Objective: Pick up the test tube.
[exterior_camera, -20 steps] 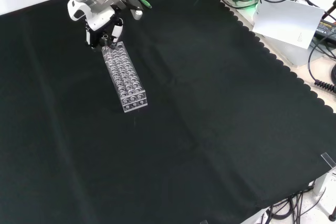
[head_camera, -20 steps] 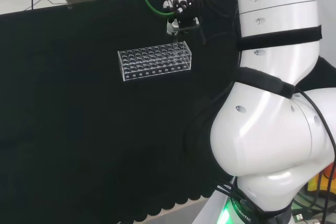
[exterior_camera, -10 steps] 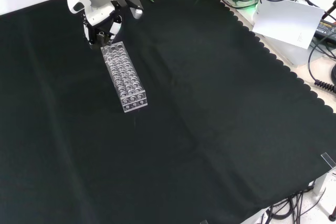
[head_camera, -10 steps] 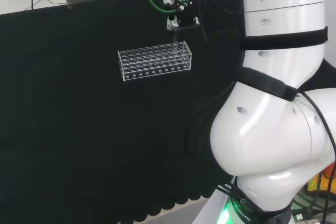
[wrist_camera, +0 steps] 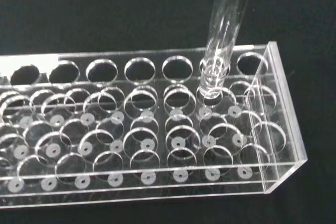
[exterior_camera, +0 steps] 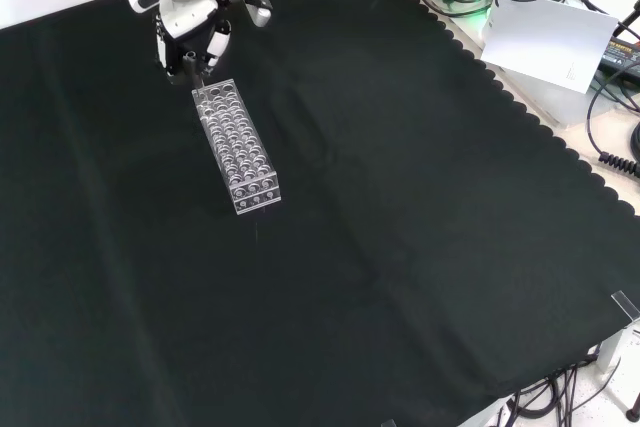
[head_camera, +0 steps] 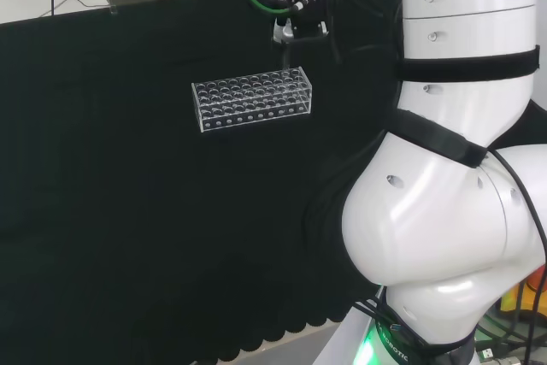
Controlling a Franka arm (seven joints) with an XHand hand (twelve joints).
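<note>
Rising since the earlier frame, the black and white hand (exterior_camera: 190, 32) pinched the clear glass test tube (wrist_camera: 220, 51) upright; the tube hung directly below it, its tip just inside the clear plastic rack (exterior_camera: 238, 147).

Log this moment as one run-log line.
robot hand: shut on test tube | tube: upright, lower end at hole level | test tube rack: on black cloth

clear glass test tube (wrist_camera: 221, 40), empty, near upright with a slight tilt, top end pinched in the hand (exterior_camera: 193, 35), rounded bottom hanging in a hole in the back row of the clear rack (wrist_camera: 157, 129), near the rack's end
</note>
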